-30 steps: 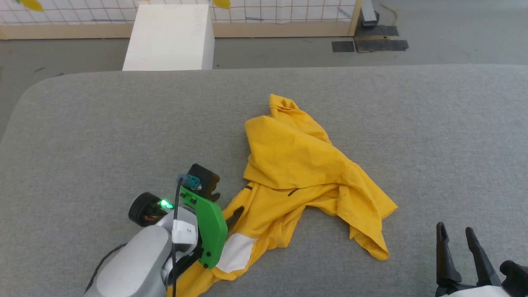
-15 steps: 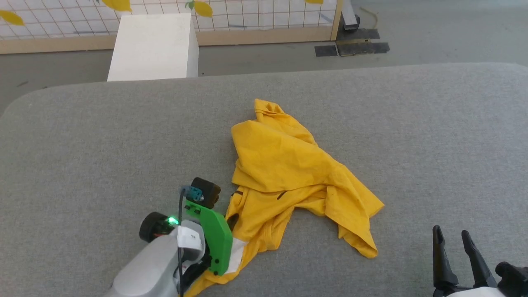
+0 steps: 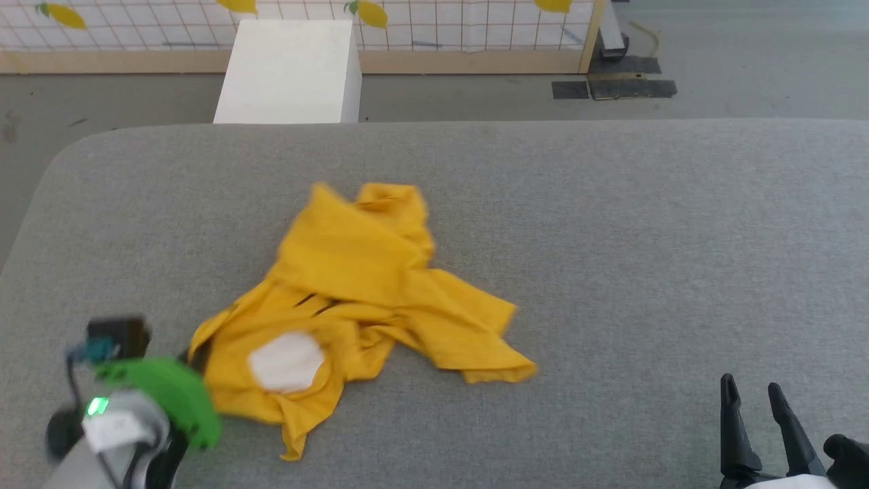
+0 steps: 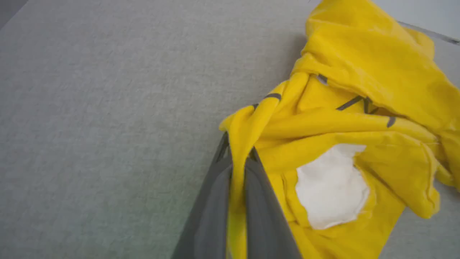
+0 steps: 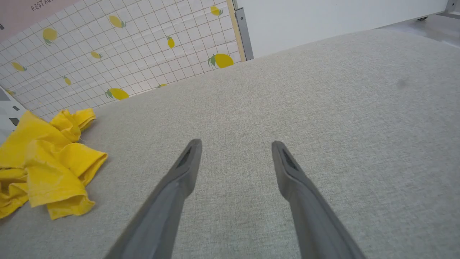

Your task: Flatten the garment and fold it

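While it lies crumpled on the grey felt-like surface (image 3: 645, 224), the thin mustard-yellow garment (image 3: 366, 285) has a bunched edge pinched in the closed left gripper (image 4: 239, 147). The right gripper (image 5: 235, 147) is spread wide, well apart from the cloth.

Test lab; padded grey table (image 3: 611, 238); lemon-print partition (image 3: 441, 27)

Crumpled on the grey cloth-covered surface (image 3: 645, 238), a mustard-yellow garment (image 3: 353, 272) of thin soft fabric lies heaped left of the middle, well in from the far edge, as I watch from the head camera. One rounded white patch (image 3: 285, 361) faces up at the end toward the near left corner. Short dark loops (image 4: 350, 102) line a folded edge. The left gripper (image 4: 237, 153) pinches the garment's leftmost fold.
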You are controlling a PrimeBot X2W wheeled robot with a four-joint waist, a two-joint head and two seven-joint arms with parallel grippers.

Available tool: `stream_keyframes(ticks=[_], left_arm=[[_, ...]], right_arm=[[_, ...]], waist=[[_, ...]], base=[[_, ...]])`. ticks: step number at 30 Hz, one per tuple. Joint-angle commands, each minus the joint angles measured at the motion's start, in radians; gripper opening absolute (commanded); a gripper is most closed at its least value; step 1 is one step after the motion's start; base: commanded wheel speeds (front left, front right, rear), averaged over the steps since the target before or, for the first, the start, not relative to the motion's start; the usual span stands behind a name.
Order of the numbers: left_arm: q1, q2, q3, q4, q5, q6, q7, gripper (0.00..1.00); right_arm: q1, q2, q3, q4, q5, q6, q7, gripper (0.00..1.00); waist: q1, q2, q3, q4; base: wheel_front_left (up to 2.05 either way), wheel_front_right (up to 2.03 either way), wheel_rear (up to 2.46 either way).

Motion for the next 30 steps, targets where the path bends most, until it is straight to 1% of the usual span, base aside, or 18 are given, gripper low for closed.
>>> stream_keyframes(ticks=[1, 3, 5, 8, 11, 14, 18, 21, 25, 30], left_arm=[[0.052, 0.012, 0.011, 0.011, -0.008, 0.027, -0.008, 0.0], [0.101, 0.011, 0.016, 0.02, -0.014, 0.047, -0.024, 0.0], [0.125, -0.021, 0.038, 0.014, -0.045, 0.049, -0.061, 1.0], [0.127, -0.063, 0.08, -0.021, -0.091, 0.043, -0.117, 1.0], [0.109, -0.059, 0.097, -0.085, -0.091, 0.046, -0.141, 1.0], [0.066, -0.029, 0.087, -0.165, -0.049, 0.073, -0.126, 1.0], [0.003, -0.027, 0.042, -0.214, -0.017, 0.101, -0.045, 1.0], [-0.047, -0.045, -0.001, -0.194, -0.008, 0.106, 0.027, 1.0], [-0.109, -0.071, -0.045, -0.118, -0.014, 0.101, 0.121, 1.0], [-0.163, -0.091, -0.065, -0.027, -0.01, 0.111, 0.167, 1.0]], right_arm=[[0.0, 0.001, -0.002, 0.004, 0.003, -0.001, -0.005, 1.0], [-0.006, 0.001, -0.001, 0.005, 0.0, -0.001, -0.002, 1.0], [-0.011, 0.001, -0.002, 0.006, -0.003, -0.001, 0.0, 1.0], [-0.019, 0.001, -0.004, 0.006, -0.007, -0.001, 0.004, 1.0], [-0.024, 0.001, -0.004, 0.004, -0.011, -0.001, 0.007, 1.0], [-0.025, 0.001, -0.005, 0.002, -0.013, -0.001, 0.01, 1.0], [-0.027, 0.001, 0.0, 0.005, -0.013, -0.001, 0.01, 1.0], [-0.034, 0.001, 0.009, 0.007, -0.012, -0.001, 0.01, 1.0], [-0.047, 0.001, 0.02, 0.01, -0.012, -0.001, 0.011, 1.0], [-0.053, 0.001, 0.017, 0.016, -0.011, -0.001, 0.008, 1.0]], waist=[[0.0, 0.0, 0.012, 0.011], [0.0, 0.0, 0.02, 0.02], [0.0, 0.0, 0.026, 0.03], [0.0, 0.0, 0.028, 0.044], [0.0, 0.0, 0.028, 0.051], [0.0, 0.0, 0.029, 0.061], [0.0, 0.0, 0.035, 0.066], [0.0, 0.0, 0.044, 0.063], [0.0, 0.0, 0.057, 0.048], [0.0, 0.0, 0.069, 0.027]], base=[[0.0, 0.0, 0.0], [0.0, 0.0, 0.0], [0.0, 0.0, 0.0], [0.0, 0.0, 0.0], [0.0, 0.0, 0.0], [0.0, 0.0, 0.0], [0.0, 0.0, 0.0], [0.0, 0.0, 0.0], [0.0, 0.0, 0.0], [0.0, 0.0, 0.0]])
